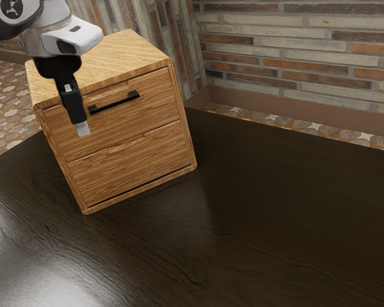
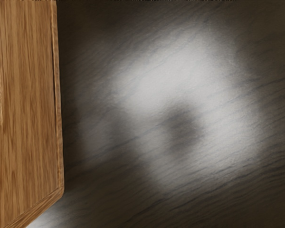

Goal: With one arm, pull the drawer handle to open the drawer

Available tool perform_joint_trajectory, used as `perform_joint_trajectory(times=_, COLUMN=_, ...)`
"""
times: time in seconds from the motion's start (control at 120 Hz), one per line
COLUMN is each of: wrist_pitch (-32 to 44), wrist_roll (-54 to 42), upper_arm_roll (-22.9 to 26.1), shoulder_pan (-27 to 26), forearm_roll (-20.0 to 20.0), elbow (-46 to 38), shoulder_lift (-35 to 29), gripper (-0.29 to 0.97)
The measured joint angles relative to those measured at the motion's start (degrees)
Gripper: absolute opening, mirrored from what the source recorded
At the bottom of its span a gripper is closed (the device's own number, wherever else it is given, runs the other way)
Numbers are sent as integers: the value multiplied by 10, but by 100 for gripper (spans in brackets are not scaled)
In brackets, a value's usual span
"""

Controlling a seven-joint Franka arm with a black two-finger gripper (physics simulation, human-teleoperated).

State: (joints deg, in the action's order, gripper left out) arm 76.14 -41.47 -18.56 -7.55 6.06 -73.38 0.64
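Jaws spread or pressed, can't tell; hang by handle (image 1: pixel 115 102) end, top drawer (image 1: pixel 137 121) front.

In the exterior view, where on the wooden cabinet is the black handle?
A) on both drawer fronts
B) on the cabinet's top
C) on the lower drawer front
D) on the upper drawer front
D: the black handle lies across the upper drawer front; the lower drawer front is plain.

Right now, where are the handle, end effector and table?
drawer handle (image 1: pixel 114 102), exterior view, middle of black bar
end effector (image 1: pixel 81 128), exterior view, pale lower tip
table (image 1: pixel 275 224), exterior view, bare dark top
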Motion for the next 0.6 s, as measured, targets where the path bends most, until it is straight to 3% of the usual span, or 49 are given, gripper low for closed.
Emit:
perform_joint_trajectory(times=0.283, wrist_pitch=13, wrist_roll=-11, upper_arm_roll=14, shoulder_pan=4, forearm_roll=-28, elbow=-12, shoulder_lift=-1, gripper=67)
perform_joint_trajectory(times=0.6, wrist_pitch=40, wrist_roll=86, upper_arm_roll=20, shoulder_pan=-5, forearm_roll=-10, elbow=-1, shoulder_lift=37, gripper=68)
